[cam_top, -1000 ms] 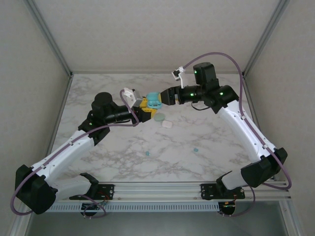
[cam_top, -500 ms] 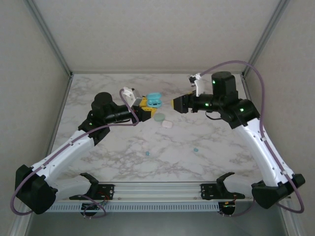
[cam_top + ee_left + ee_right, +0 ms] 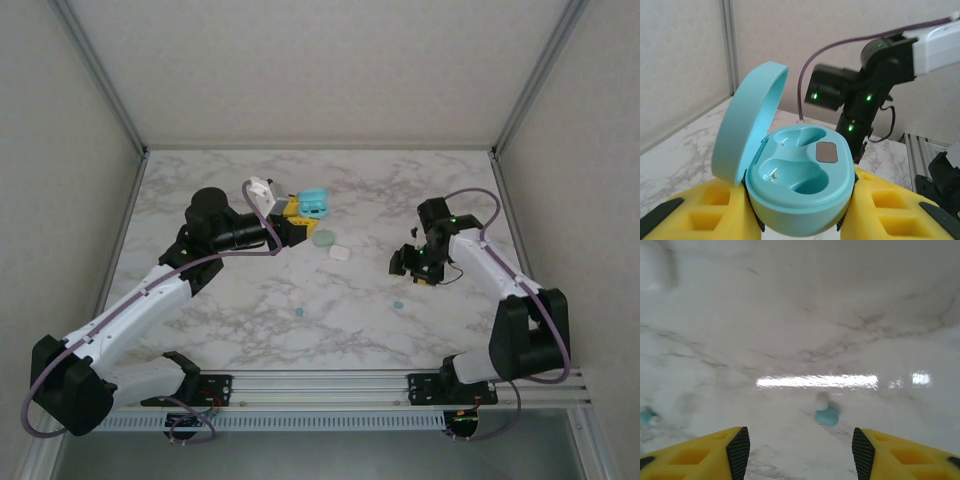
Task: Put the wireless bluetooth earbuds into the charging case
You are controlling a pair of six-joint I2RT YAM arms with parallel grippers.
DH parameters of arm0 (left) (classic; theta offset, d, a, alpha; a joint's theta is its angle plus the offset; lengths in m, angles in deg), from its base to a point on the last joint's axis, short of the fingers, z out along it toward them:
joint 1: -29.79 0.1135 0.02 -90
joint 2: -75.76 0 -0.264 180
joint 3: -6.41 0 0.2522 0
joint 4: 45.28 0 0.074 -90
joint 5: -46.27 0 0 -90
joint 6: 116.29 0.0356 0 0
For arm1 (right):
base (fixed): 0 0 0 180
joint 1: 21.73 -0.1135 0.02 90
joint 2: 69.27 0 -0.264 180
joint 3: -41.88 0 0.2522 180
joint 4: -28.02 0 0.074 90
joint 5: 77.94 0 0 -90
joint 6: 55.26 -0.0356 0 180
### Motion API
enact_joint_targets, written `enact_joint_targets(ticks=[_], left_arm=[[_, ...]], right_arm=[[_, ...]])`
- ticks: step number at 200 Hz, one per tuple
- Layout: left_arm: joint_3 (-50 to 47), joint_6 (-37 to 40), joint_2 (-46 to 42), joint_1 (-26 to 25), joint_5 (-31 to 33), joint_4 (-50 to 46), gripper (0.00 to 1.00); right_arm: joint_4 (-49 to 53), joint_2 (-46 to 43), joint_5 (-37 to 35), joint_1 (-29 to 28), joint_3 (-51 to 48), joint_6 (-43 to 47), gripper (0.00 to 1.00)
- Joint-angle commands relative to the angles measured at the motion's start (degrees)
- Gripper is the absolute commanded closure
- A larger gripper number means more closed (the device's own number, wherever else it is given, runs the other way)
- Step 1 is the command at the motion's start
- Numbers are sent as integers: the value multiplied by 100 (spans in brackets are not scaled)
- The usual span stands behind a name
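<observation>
Marble — left jaws grip case, right jaws parted

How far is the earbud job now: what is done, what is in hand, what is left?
Done: the teal case is open, clamped in the left gripper. In hand: the right gripper hangs open near a teal earbud. Left: both sockets are empty.

bare marble lies open between and ahead of the right gripper fingers; a teal earbud sits just ahead, another bud well outside the fingers.
</observation>
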Motion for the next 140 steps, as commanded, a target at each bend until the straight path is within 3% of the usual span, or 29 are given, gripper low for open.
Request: enact_joint_targets(ticks=[1,45,94,140], left_arm=[[62,-56,-131,-56,10,154,71],[53,-60,-135,-56,31,164,71],[134,-19,-68,-56,-16,132,71],[123,-4,-115,-56,21,77,71]], right_arm=[[-47,34,-151,-7,-292,-548,36],[-558,-372,96,-98,-1062,-1490,34],[-1108,-265,614,-246,-1373,-1851,35],[-989,164,165,-511,-1195,-1905,36]])
